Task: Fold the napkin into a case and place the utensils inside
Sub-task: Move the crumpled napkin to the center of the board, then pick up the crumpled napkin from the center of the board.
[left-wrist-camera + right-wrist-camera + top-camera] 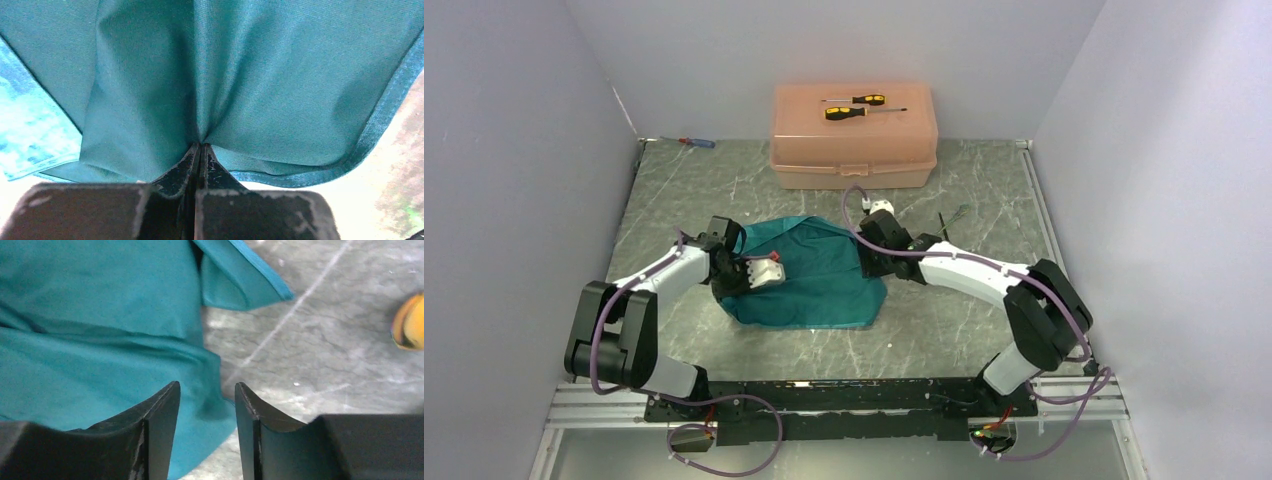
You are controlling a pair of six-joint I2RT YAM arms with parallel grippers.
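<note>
The teal napkin [814,280] lies rumpled and partly folded over in the middle of the table. My left gripper [736,285] is at its left edge and is shut on a pinch of the cloth [225,75], with the hemmed edge hanging just beside the closed jaws [201,146]. My right gripper [871,266] is open over the napkin's right edge [100,315], with cloth and bare table between its jaws [207,390]. A thin dark handle and a separate utensil with a greenish end lie right of the napkin, behind the right arm. I cannot make out the spoon.
A peach plastic box [854,150] stands at the back with two yellow-and-black screwdrivers [856,106] on its lid. A small red-and-blue screwdriver [694,142] lies at the back left. A yellow-orange object [410,322] shows at the right wrist view's edge. Grey walls enclose the marbled table [964,320].
</note>
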